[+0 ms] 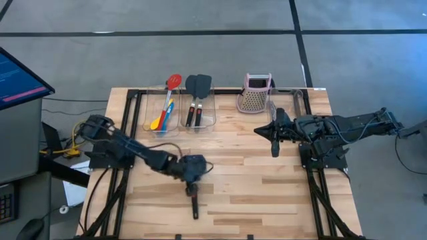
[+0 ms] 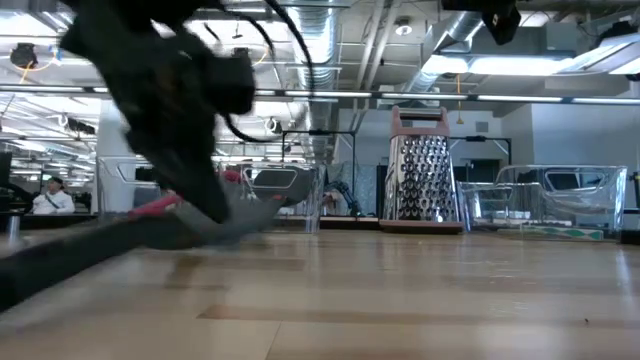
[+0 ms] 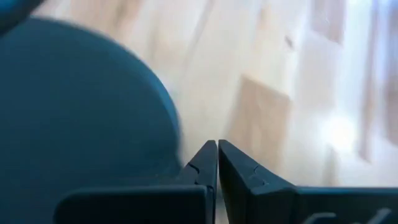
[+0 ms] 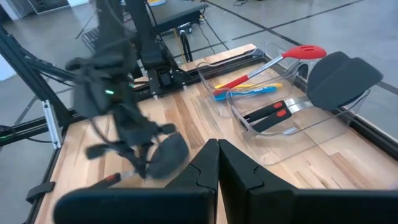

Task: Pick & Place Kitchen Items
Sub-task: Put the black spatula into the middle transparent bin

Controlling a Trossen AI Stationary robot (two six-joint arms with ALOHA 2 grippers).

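Looking down, we see the left gripper (image 1: 192, 179) at lower centre over a spatula (image 1: 194, 200), fingers (image 3: 205, 165) pressed together, seemingly not gripping it; the low view blurs the contact. The right gripper (image 1: 275, 148) waits shut, holding nothing.

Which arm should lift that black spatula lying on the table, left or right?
Left. The left claw is already right at the black spatula on the table's near side, while the right claw hovers far off near the box grater.

Grey floor (image 1: 200, 53), ceiling ducts (image 2: 330, 40), monitor (image 1: 17, 77) beside table.
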